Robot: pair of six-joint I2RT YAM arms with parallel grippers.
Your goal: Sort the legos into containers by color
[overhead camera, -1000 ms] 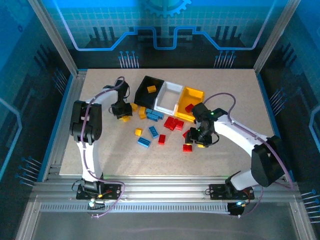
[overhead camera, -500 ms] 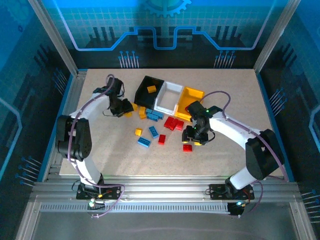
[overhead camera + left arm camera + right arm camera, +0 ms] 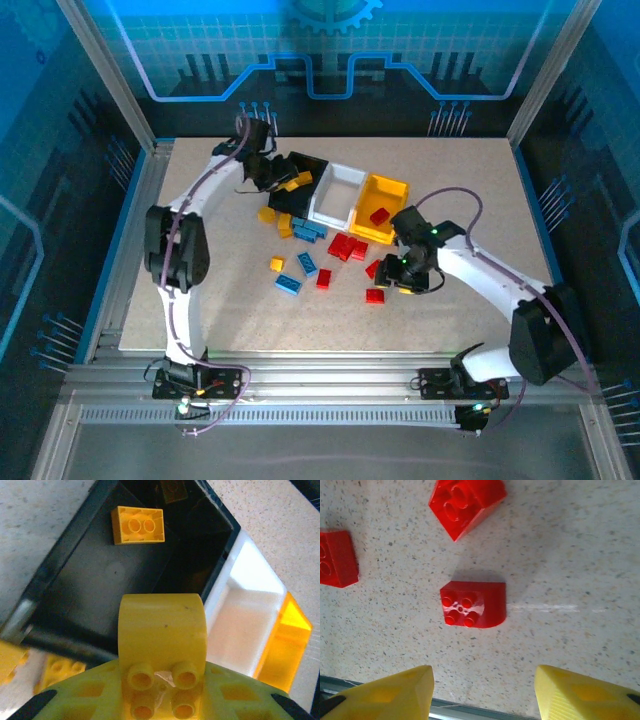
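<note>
Yellow brick (image 3: 162, 630) clenched in the left pincer (image 3: 160, 690) hangs over the black bin (image 3: 90, 595), release likely next; right pincer (image 3: 482, 690), released, hovers above a red brick (image 3: 473, 604).

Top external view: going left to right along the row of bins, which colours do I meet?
Black bin → white bin → yellow bin.

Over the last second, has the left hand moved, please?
Yes: the left hand, gripping a yellow brick, moved from beside the black bin to above it.
</note>
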